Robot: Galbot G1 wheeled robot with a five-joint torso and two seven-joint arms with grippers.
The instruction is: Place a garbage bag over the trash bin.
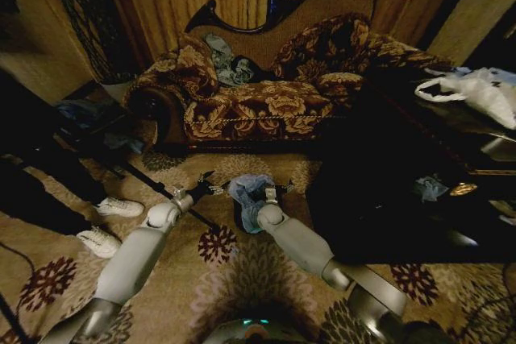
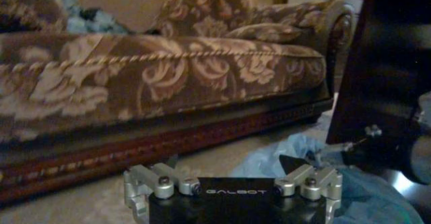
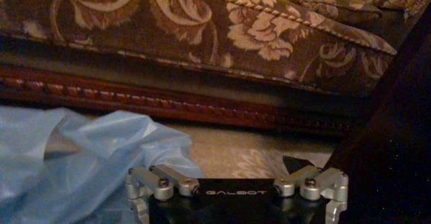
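Both claws hung low over the carpet before the sofa (image 1: 266, 110). Left claw (image 1: 208, 186) gaped, empty. Right claw (image 1: 278, 189) likewise spread. Garbage bag (image 1: 248, 191) lay bunched between them, draped on the trash bin (image 1: 242, 217), probably staged for stretching over the rim.

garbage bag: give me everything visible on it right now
The garbage bag is thin, pale blue-grey film, slightly glossy and crumpled into loose folds. It is bunched over the trash bin on the patterned carpet in front of the sofa, between the left gripper and the right gripper. The wrist views show its wrinkled film beside each gripper; neither one grips it.
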